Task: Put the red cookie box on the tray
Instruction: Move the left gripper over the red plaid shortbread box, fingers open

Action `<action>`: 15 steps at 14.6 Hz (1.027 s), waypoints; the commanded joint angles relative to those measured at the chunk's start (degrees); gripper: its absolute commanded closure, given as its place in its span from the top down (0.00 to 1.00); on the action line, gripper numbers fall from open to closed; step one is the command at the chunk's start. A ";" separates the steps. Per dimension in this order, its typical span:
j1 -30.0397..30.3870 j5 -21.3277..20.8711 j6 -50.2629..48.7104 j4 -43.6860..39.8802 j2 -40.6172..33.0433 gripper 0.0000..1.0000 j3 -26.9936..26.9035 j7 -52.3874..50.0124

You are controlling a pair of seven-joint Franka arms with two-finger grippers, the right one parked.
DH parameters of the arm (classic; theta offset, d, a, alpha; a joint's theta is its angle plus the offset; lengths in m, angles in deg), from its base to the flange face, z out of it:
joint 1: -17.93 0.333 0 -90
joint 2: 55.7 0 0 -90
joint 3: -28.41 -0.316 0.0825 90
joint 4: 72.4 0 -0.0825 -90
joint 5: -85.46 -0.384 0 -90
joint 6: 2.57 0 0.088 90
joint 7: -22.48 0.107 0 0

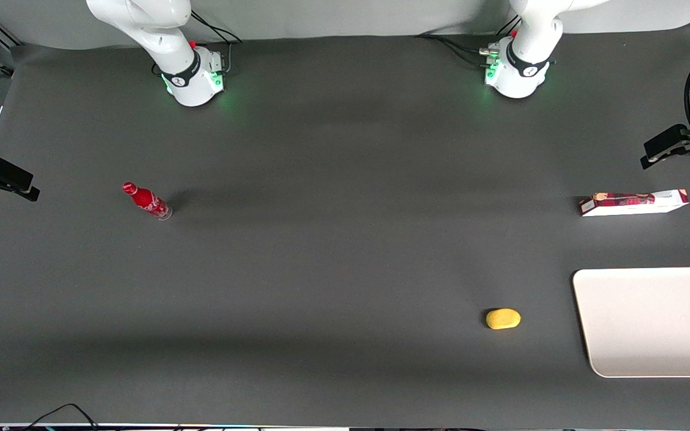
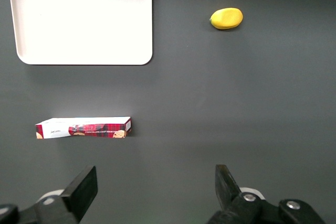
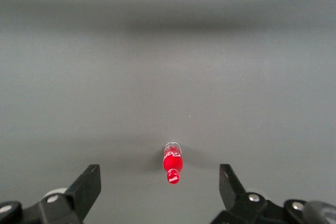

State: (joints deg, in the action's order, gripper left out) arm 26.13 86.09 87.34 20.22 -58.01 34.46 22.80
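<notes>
The box (image 2: 84, 128) — long, dark red, cookie pictures, white end panel, small white print too fine to read — lies on the dark grey table (image 1: 345, 251), apart from the off-white tray (image 2: 84, 59) nearer the front camera; the gripper (image 2: 152, 187) hangs above, fingers spread, holding nothing.

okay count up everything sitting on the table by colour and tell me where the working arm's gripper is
Red: 2, the red cookie box and a small red bottle
Off-white: 1, the tray
Yellow: 1, a rounded yellow object
Total: 4
The gripper hangs open above the table, holding nothing.
</notes>
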 commanded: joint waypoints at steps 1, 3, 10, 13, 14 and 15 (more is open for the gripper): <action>-0.11 -0.54 -0.96 -1.48 0.72 1.00 0.02 0.55; -0.29 -1.15 -0.61 -1.48 1.16 1.00 0.02 0.73; 0.15 -7.39 -0.26 1.59 3.61 1.00 -1.64 30.37; 0.32 -7.57 1.49 2.64 4.67 1.00 -5.33 47.34; 0.41 -7.49 3.15 4.30 4.59 1.00 -6.48 53.05; 0.50 -7.49 5.34 6.49 4.07 1.00 -7.53 59.46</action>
State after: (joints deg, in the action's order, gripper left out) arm 26.35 79.37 88.35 22.18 -52.75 29.41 66.98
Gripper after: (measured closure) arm 0.000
